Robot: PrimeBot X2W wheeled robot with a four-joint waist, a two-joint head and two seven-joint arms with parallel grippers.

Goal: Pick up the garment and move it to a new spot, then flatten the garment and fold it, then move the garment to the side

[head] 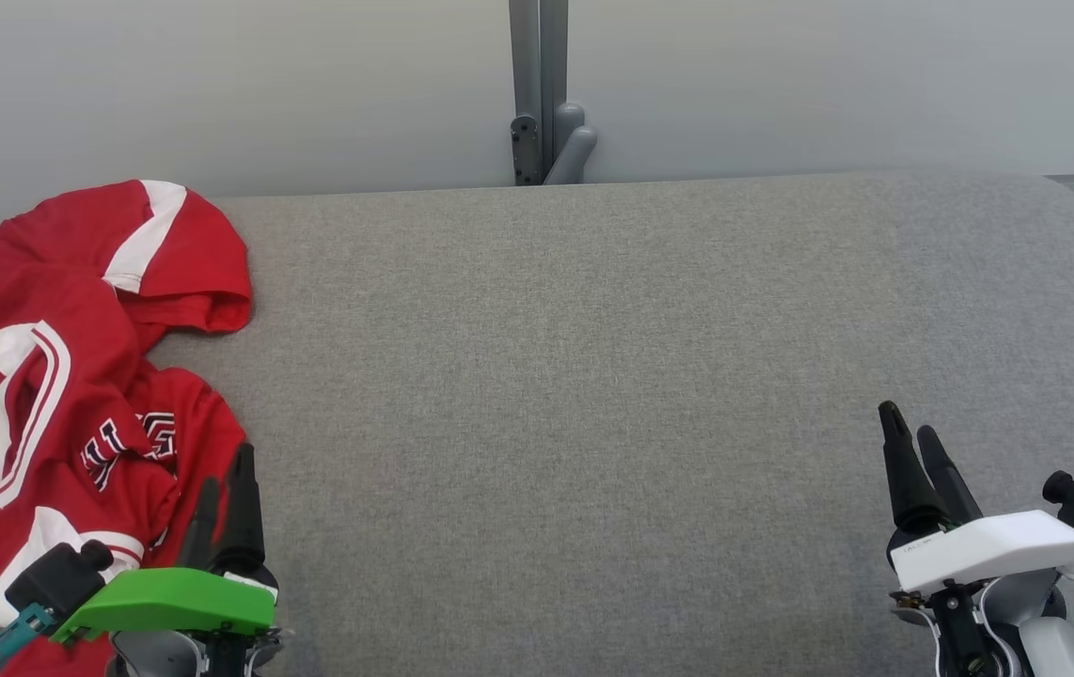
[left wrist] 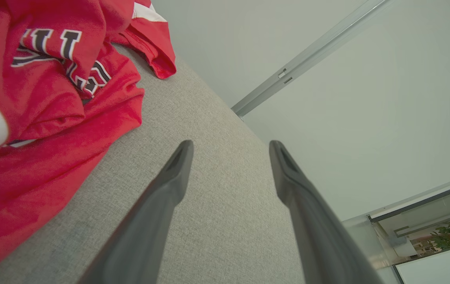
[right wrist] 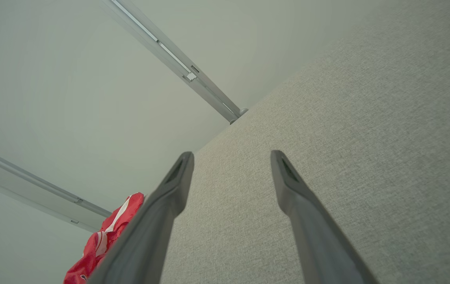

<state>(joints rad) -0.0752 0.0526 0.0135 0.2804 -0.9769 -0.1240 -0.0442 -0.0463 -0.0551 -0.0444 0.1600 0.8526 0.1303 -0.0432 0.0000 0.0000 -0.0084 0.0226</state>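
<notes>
The garment [head: 76, 395] is a red jersey with white stripes and dark lettering, lying crumpled at the left end of the grey fabric table [head: 593, 376]. My left gripper [head: 227, 475] stands open at the lower left, its dark fingers right beside the garment's near right edge, holding nothing. In the left wrist view the garment [left wrist: 43, 98] lies to the left of the open left gripper [left wrist: 231, 148]. My right gripper [head: 908, 423] stands open at the lower right over bare table, far from the garment. The right wrist view shows the open right gripper [right wrist: 231, 157] and the garment [right wrist: 103, 240] far off.
A pale wall runs behind the table, with a grey metal post [head: 539, 94] at the back middle. The table's back edge curves down at its right corner. Wide grey fabric lies between the two grippers.
</notes>
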